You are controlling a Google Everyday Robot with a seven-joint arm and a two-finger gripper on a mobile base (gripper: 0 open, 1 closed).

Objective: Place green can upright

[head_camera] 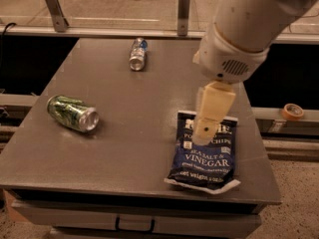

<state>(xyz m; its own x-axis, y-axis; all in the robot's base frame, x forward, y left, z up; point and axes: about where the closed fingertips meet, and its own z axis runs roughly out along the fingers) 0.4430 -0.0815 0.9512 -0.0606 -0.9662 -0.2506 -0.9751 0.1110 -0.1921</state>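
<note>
The green can (73, 113) lies on its side at the left of the grey table (139, 98), its silver end facing front right. My gripper (207, 128) hangs from the white arm (244, 29) over the right part of the table, above the top of the chip bag, well to the right of the green can. It holds nothing that I can see.
A silver-and-blue can (137, 54) lies on its side at the back middle of the table. A blue salt and vinegar chip bag (205, 156) lies flat at the front right. A roll of tape (292, 111) sits on a ledge beyond the table's right edge.
</note>
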